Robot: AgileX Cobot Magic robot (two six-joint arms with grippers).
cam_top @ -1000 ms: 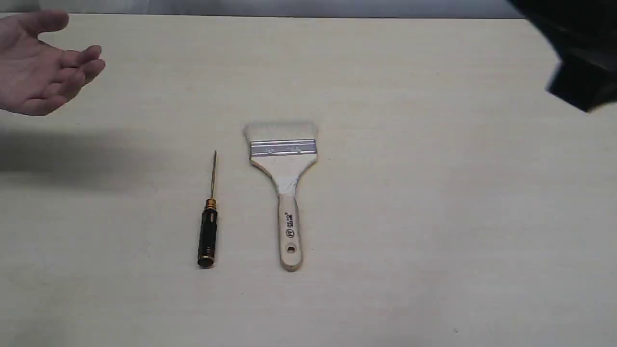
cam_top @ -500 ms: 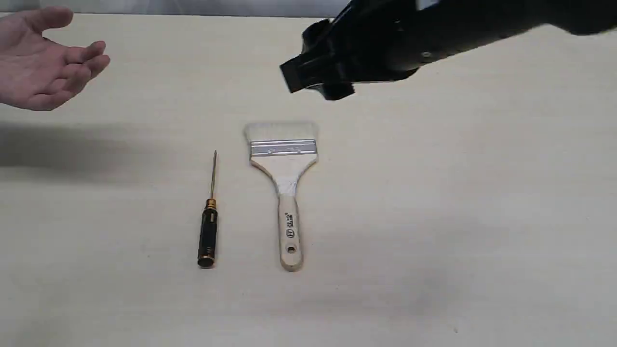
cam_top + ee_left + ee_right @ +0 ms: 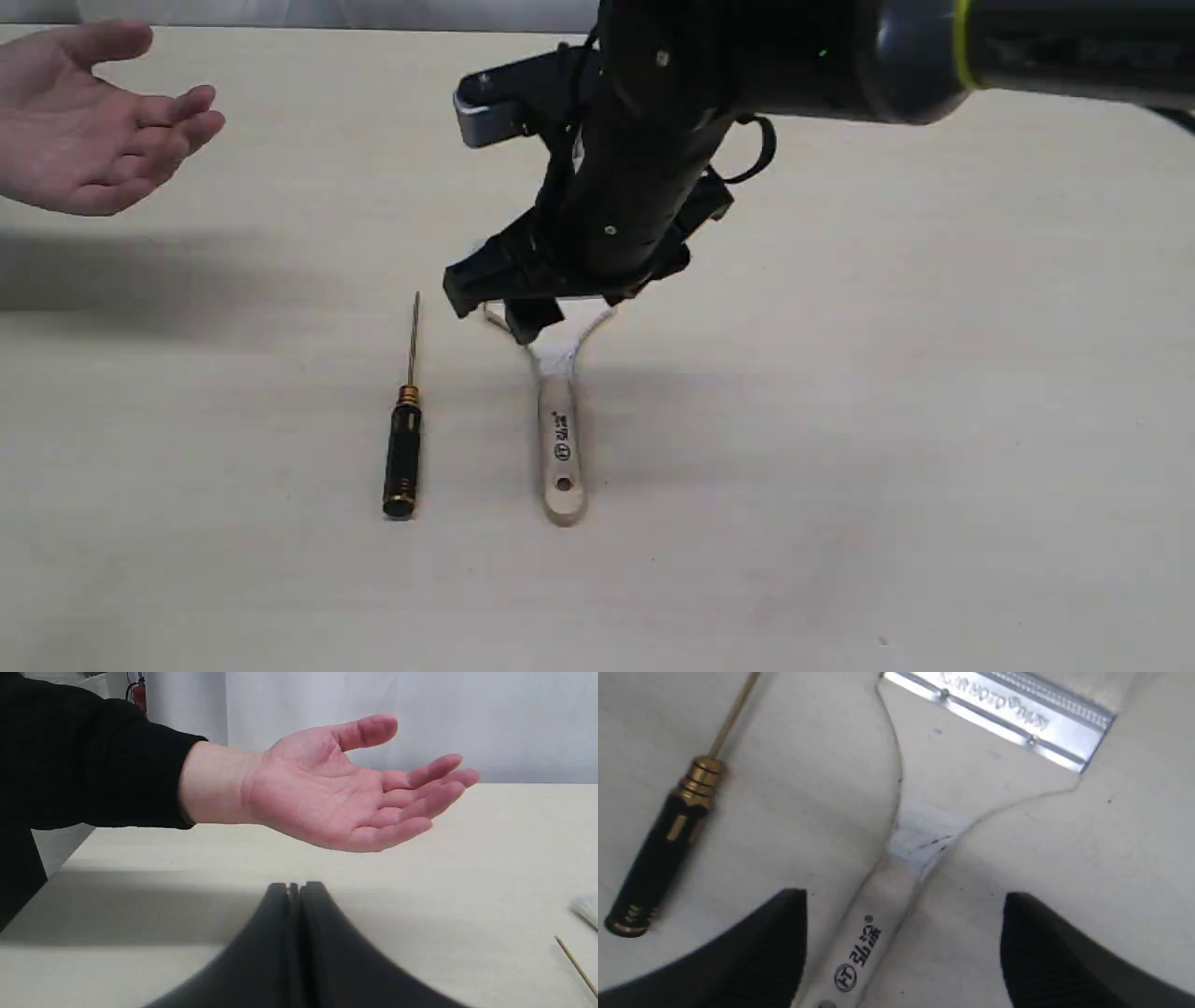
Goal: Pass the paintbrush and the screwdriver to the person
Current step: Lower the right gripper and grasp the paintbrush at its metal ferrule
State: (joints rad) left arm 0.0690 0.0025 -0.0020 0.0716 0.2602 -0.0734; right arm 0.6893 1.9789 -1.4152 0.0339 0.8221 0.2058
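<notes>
The paintbrush (image 3: 560,439) lies flat mid-table; only its wooden handle shows in the exterior view, as the right arm covers its head. My right gripper (image 3: 499,313) hovers open just above the brush's neck, its fingers (image 3: 784,942) straddling the handle of the paintbrush (image 3: 924,812) without touching it. The screwdriver (image 3: 403,439) lies parallel on the brush's left and also shows as the screwdriver (image 3: 663,849) beside the brush. The person's hand (image 3: 103,112) waits palm-up at the far left. My left gripper (image 3: 294,889) is shut and empty, low in front of that hand (image 3: 345,793).
The pale table (image 3: 887,420) carries nothing else. The right arm stretches in from the upper right. The hand's shadow falls on the table's left part. A black sleeve covers the person's forearm (image 3: 93,760).
The right arm has swung in from the upper right and dropped over the paintbrush's head, now hiding its bristles and ferrule. The hand has drifted slightly to the right; the screwdriver and the brush have stayed put.
</notes>
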